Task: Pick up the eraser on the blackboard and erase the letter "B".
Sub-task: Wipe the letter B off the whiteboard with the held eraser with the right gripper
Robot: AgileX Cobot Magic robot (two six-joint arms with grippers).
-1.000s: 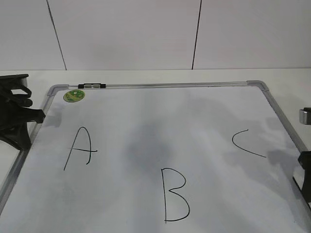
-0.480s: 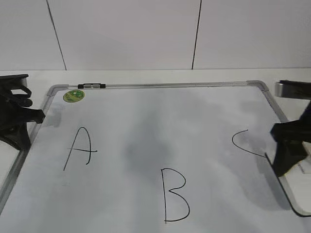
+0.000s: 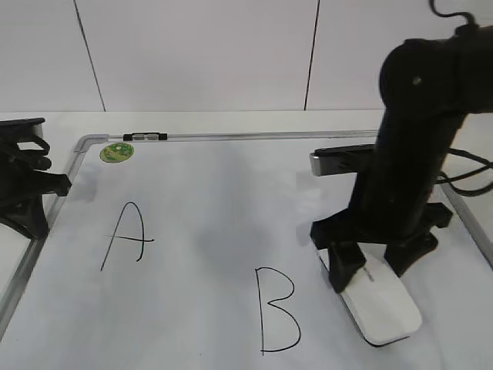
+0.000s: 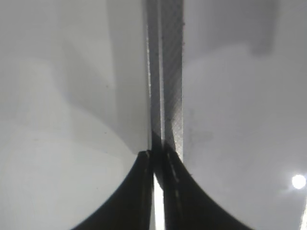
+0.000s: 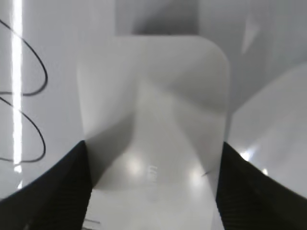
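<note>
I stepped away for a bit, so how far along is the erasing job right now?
Done: the right gripper has the eraser between its fingers, just right of the B. In hand: bringing it to the letter. Left: all the wiping, since the B is whole on the blackboard. The left gripper sits shut at the frame.

Your right arm (image 3: 416, 146): matte black, thick rounded casing, small round fastener near top. Black cables loop off upper and right side. Grey metallic bar crosses wrist. Right gripper (image 3: 375, 266): black angular fingers (image 5: 57, 191), finely ribbed texture on inner faces. Left gripper (image 3: 27, 189): black, angular, curved fingers (image 4: 129, 201) tapering to thin tips.
</note>
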